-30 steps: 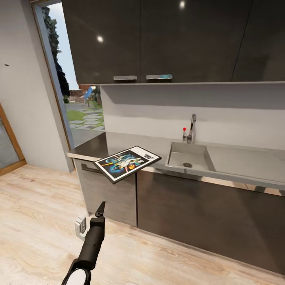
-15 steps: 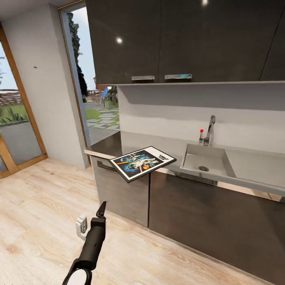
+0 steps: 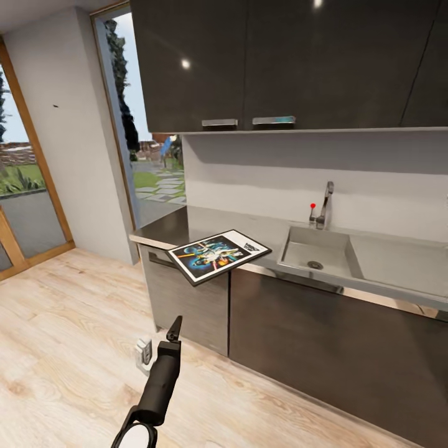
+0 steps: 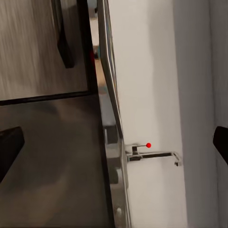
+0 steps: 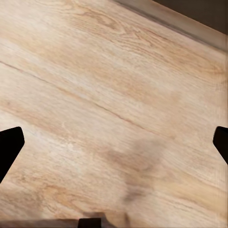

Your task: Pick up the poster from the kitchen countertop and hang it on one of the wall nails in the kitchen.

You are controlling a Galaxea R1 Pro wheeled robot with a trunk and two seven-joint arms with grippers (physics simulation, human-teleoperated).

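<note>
At 12 o'clock, black-framed rectangular poster [image 3: 219, 256] overhangs light-grey countertop [image 3: 386, 261]; approach step. Both tools spread, empty; reach req'd next.

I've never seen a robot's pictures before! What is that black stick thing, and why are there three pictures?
The black stick is the robot's left arm, ending in its left gripper, seen from a camera on its head. The other two pictures come from cameras on its wrists. The left wrist camera looks at the tap. The right one looks down at the wooden floor, with the right gripper's dark fingertips spread wide. Neither gripper holds anything. The poster lies on the kitchen countertop, poking over its edge, beside the sink.
</note>
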